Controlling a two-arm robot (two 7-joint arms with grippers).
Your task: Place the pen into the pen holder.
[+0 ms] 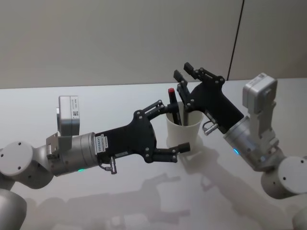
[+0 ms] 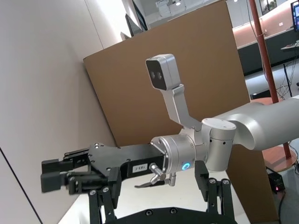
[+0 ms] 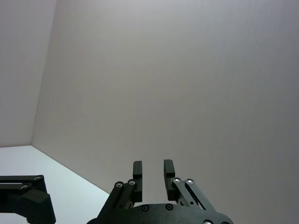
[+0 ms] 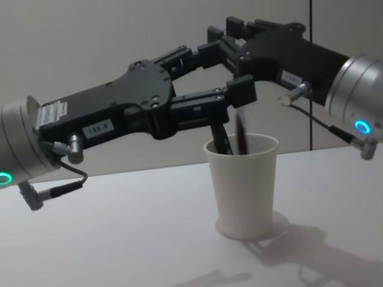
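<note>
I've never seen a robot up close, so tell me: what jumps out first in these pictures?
Two black grippers meet over a white paper cup, the pen holder, standing mid-table. The left gripper reaches in from the left with its fingers open on either side of the cup's top, while the right gripper hangs slightly open just behind and above the rim. Inside the cup stand dark pens, one pen red-tipped, poking above the rim.

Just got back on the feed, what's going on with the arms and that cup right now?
Both arms are gathered over the pen holder, a white paper cup on the table. A pen with a red top already stands inside it, leaning against the rim. The left gripper, fingers open, sits empty just above the cup. The right gripper is only slightly open and also empty, raised behind the cup.
</note>
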